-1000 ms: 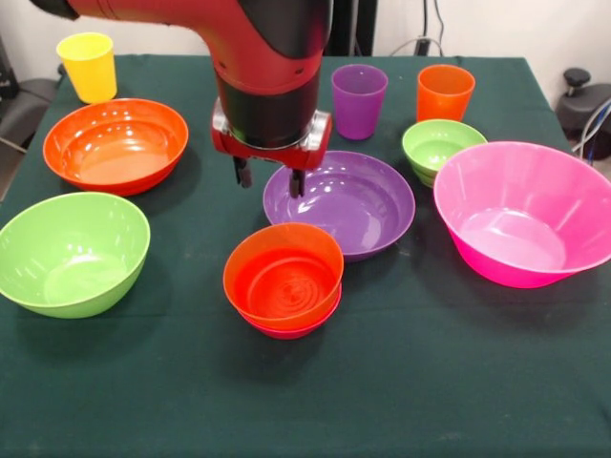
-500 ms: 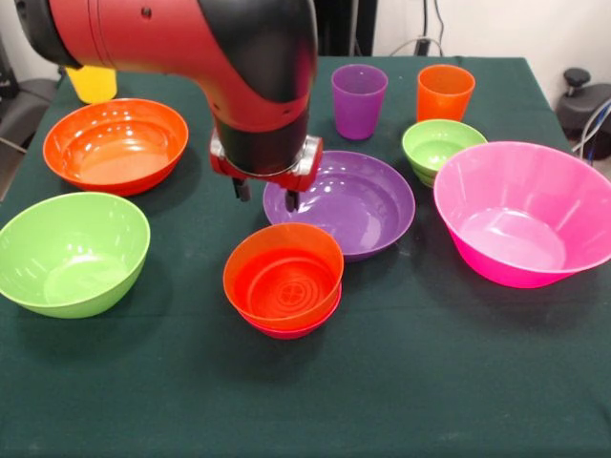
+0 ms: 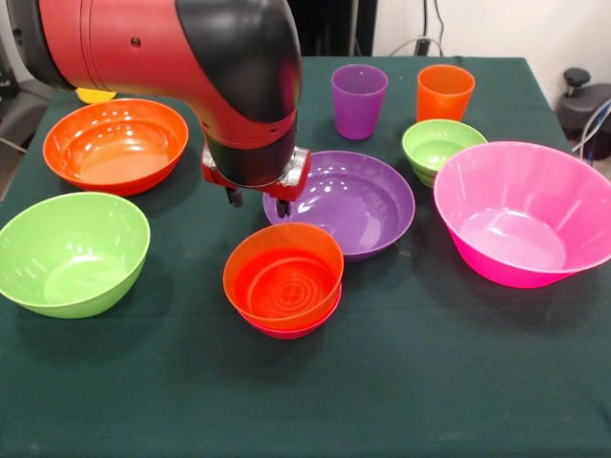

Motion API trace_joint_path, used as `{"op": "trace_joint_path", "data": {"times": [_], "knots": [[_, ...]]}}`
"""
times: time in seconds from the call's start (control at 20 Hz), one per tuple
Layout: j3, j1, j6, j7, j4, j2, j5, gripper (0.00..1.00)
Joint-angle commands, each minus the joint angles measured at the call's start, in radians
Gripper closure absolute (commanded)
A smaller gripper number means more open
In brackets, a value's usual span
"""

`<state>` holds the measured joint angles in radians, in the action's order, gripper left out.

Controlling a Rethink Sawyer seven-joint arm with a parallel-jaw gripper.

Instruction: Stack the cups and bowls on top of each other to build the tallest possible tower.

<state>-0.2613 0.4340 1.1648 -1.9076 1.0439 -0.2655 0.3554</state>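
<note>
Now: empty gripper at the purple bowl's left rim, behind the two-bowl tower

Nearest the camera and just in front of the gripper point(image 3: 256, 202) sits the tower point(image 3: 284, 280): a small orange bowl point(image 3: 284, 275) nested in a small red-magenta bowl point(image 3: 292, 327), whose rim peeks out underneath. Two short fingertips point(image 3: 232, 198) stand slightly apart with the purple bowl's left rim between them, so the gripper is parted and empty.

Beside the gripper, toward the picture's right, lies the purple bowl point(image 3: 355, 198). Further that way are the small green bowl point(image 3: 438, 145) and the huge pink bowl point(image 3: 523, 212). Toward the picture's left are the lime green bowl point(image 3: 72, 252) and the large orange bowl point(image 3: 115, 143). Beyond the gripper stand the purple cup point(image 3: 358, 99) and orange cup point(image 3: 444, 92); the yellow cup point(image 3: 95, 94) barely shows behind the arm.

The purple bowl looks like the best next piece: grip one rim wall squarely, lift clear, lower it centred.

Against the earlier frames, the arm has swung toward the picture's left and moved a little lower in view; the bowls have not moved.
</note>
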Motion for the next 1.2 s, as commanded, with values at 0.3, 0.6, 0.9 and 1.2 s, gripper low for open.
{"op": "trace_joint_path", "data": {"times": [0.3,0.6,0.9,1.2], "knots": [[-0.073,0.008,-0.085,0.291,-0.004,-0.004,0.095,1.00],[-0.075,0.010,-0.083,0.283,0.006,-0.007,0.095,1.00],[-0.069,0.010,-0.099,0.265,0.062,-0.030,0.095,1.00],[-0.065,0.019,-0.125,0.254,0.124,-0.058,0.093,1.00]]}}
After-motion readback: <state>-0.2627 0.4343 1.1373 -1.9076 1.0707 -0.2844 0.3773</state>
